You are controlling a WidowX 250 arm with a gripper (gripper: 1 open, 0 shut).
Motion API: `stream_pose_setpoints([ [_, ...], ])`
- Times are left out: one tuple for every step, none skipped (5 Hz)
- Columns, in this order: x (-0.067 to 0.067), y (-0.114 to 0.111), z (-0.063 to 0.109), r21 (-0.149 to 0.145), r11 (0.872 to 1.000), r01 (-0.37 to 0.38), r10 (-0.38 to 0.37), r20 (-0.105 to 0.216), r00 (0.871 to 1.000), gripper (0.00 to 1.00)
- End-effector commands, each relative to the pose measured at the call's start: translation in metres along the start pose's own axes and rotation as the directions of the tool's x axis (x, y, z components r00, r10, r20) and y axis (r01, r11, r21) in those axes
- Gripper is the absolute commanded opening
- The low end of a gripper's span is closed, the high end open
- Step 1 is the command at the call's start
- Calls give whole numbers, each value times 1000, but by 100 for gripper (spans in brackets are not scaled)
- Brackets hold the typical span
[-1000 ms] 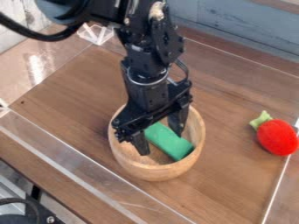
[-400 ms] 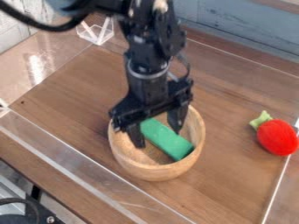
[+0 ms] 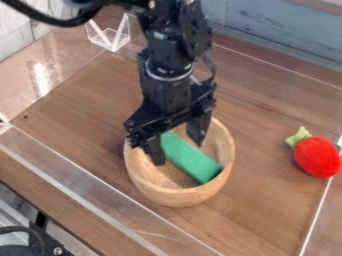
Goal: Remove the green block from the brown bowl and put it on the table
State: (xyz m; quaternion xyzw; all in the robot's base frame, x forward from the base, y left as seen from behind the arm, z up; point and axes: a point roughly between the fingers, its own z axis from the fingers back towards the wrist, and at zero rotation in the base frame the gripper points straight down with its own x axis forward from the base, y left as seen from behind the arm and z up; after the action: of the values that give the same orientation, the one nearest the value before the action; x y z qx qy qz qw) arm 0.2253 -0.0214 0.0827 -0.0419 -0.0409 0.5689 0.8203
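Gripper (image 3: 171, 130): pointing down over the bowl, fingers spread wide, gripping nothing.
Green block (image 3: 193, 159): lying tilted inside the brown bowl (image 3: 150, 183).
Bowl: sitting near the table's (image 3: 94, 95) near edge.
Red toy (image 3: 317, 156): resting far right, apart.

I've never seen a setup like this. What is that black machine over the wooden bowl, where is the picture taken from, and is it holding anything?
It is a robot arm, seen from one camera looking down at the table from in front. At its tip is a hand with two fingers, spread open and pointing down into the brown bowl. A green block lies inside the bowl; the hand holds nothing. To the right, on the table, lies a red strawberry-like toy.
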Motion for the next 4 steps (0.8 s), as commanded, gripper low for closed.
stream_pose_setpoints([
  [3, -8, -10, -42, 995, -86, 87, 18, 996, 100],
  [2, -6, -31, -40, 989, -143, 145, 24, 989, 100],
  [-5, -13, -19, -49, 989, -138, 139, 21, 990, 0],
  [1, -25, 4, -86, 988, -128, 130, 10, 991, 0],
])
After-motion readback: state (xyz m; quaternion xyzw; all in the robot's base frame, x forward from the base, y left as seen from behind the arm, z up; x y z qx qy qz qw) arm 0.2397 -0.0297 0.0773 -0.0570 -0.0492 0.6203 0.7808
